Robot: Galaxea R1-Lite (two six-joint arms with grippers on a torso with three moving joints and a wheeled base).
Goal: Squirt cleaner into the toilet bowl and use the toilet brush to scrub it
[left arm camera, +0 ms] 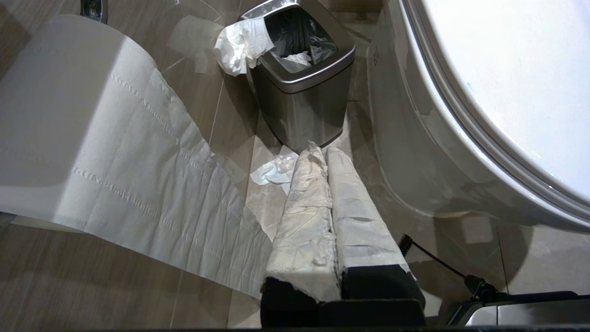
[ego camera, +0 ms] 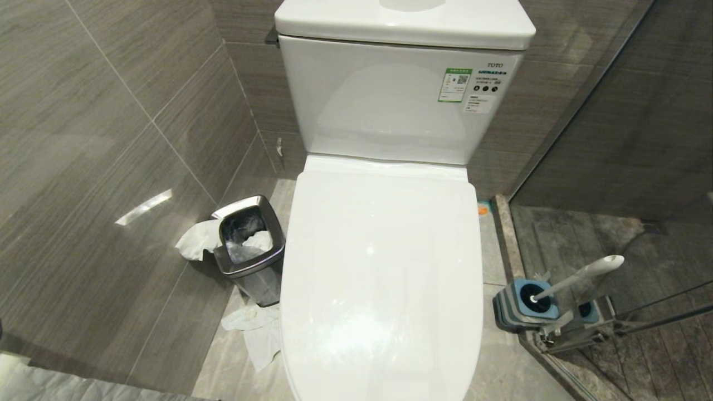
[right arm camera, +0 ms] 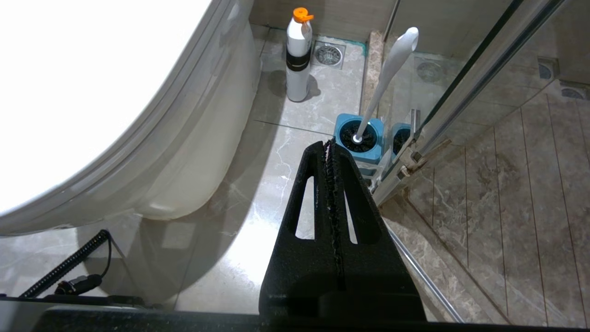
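In the head view the glossy white ceramic toilet bowl (ego camera: pixel 384 267) filled the middle of the frame with its white lid down, so the basin itself was hidden and no blue cleaner showed on it. The long slim white-grey plastic toilet brush (ego camera: pixel 579 277) stood at the lower right of that frame, head sunk in a squarish blue-and-grey holder (ego camera: pixel 526 303) on the floor just beside the glass shower partition (ego camera: pixel 613 139).

Neither arm appeared in the head view. In the right wrist view the black right pincer (right arm camera: pixel 329 145) was closed tight, tips together, holding nothing. The brush (right arm camera: pixel 387 78) lay just past those tips, its handle leaning away toward the upper right of that frame, and a white bottle with an orange cap (right arm camera: pixel 298 55) stood farther off near a floor drain (right arm camera: pixel 328 54). The right arm therefore seemed the nearer one for both.

In the left wrist view the paper-wrapped left pincer (left arm camera: pixel 320 150) was also closed and empty, pointing toward a small steel bin (left arm camera: pixel 299 92) at the upper middle, with a loose strip of toilet paper (left arm camera: pixel 115 152) at left.
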